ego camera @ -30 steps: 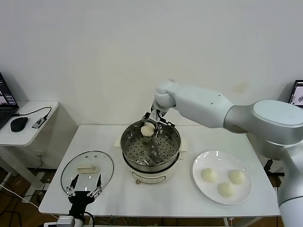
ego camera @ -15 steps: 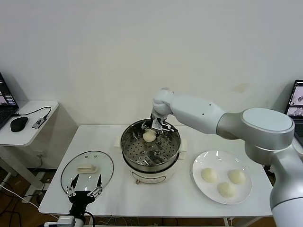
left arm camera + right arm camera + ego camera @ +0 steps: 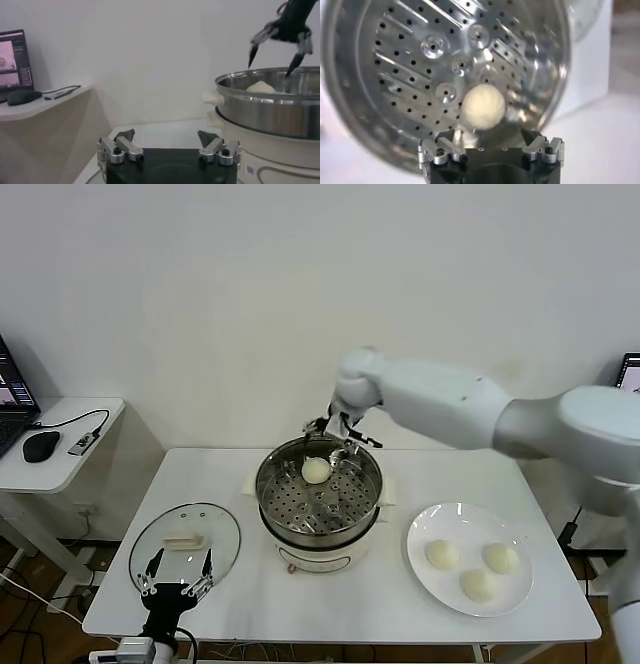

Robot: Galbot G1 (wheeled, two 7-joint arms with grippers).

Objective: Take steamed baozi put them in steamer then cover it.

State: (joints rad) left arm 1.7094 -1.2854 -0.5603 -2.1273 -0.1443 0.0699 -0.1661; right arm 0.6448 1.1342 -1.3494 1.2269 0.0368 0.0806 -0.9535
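Observation:
One steamed baozi [image 3: 316, 471] lies on the perforated tray at the back of the steel steamer [image 3: 270, 489]. My right gripper [image 3: 336, 439] hovers open just above it, over the steamer's back rim, holding nothing. Its wrist view looks down on that baozi [image 3: 482, 106] lying free on the tray [image 3: 415, 70], beyond the spread right gripper [image 3: 489, 134]. Three more baozi [image 3: 478, 584] rest on the white plate [image 3: 445, 519] to the right. My left gripper [image 3: 177, 576] waits open at the table's front left; the left gripper [image 3: 167, 136] faces the back wall.
The glass lid [image 3: 185, 542] with a cream handle lies flat on the table left of the steamer, just beyond the left gripper. A side table [image 3: 60, 454] with a mouse and laptop stands farther left. A wall rises close behind the steamer.
The right gripper lowered the baozi onto the steamer tray, opened and let it go, then rose a little above the rim. The left arm stayed put.

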